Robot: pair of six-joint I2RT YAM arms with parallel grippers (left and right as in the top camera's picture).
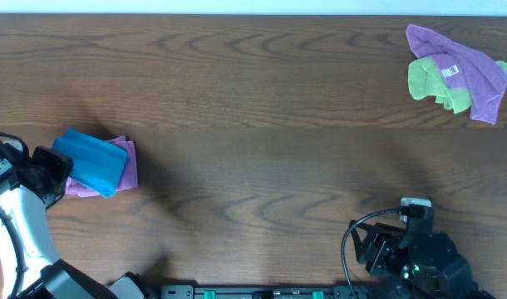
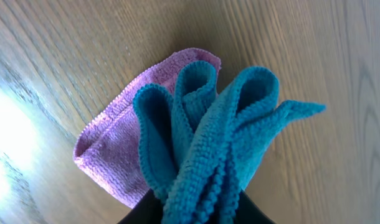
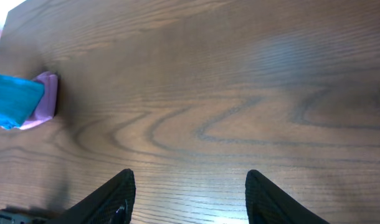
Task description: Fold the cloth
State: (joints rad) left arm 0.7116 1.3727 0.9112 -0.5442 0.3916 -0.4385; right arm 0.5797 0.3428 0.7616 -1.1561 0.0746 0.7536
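The sky-blue cloth [image 1: 91,161] is folded into a thick bundle at the table's left side, over a folded pink cloth [image 1: 125,170]. My left gripper [image 1: 56,170] is shut on the blue cloth's left end. In the left wrist view the blue cloth's folded layers [image 2: 221,137] rise from between the jaws [image 2: 199,211], with the pink cloth [image 2: 115,149] beneath. My right gripper [image 3: 190,193] is open and empty above bare table at the front right [image 1: 378,245]. The right wrist view shows the blue cloth [image 3: 12,99] far off at the left.
A purple cloth [image 1: 465,66] and a yellow-green cloth [image 1: 432,83] lie crumpled together at the back right corner. The table is dark brown wood [image 1: 262,166]. The right arm's base and cable sit at the front edge [image 1: 420,257].
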